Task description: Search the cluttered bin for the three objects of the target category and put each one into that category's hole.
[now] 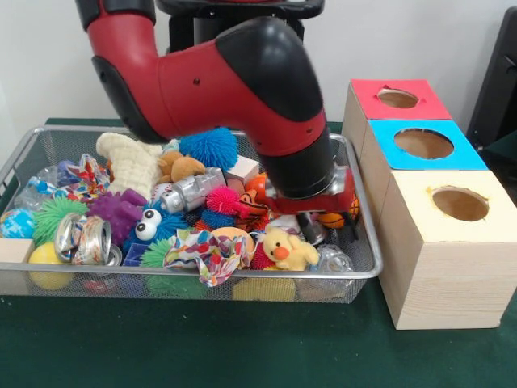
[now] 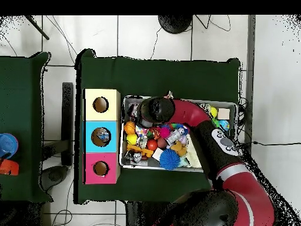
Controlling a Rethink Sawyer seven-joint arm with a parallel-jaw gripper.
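The Sawyer arm's gripper [image 1: 323, 220] dips into the end of the wire bin [image 1: 367, 271] nearest the three wooden boxes, its black fingers buried among toys so that whether they are apart or closed on anything cannot be told. Against the bin as landmark: just beside its box-side rim stand one cream-topped box [image 1: 440, 250], one blue-topped box [image 1: 420, 145] and one red-topped box [image 1: 396, 99], each with a single round hole, in a row running away from the bin's front corner. Inside the bin, a yellow plush duck [image 1: 289, 249] sits just beside the gripper toward the front rim, and an orange ball [image 1: 331, 218] lies touching or just behind the fingers. Farther along the bin lie one blue spiky ball [image 1: 210, 147] at the back rim, one pink spiky ball [image 1: 223, 200] near the middle, at least two green spiky balls [image 1: 56, 217], one purple plush [image 1: 119, 212], one cream knitted toy [image 1: 133, 162], one small teddy bear [image 1: 179, 167] and one crushed silver can [image 1: 190, 192]. From overhead, the arm [image 2: 226, 156] covers much of the bin's middle, and something small shows inside the blue box's hole [image 2: 101, 136], too small to identify. Which toys belong to the target category cannot be told.
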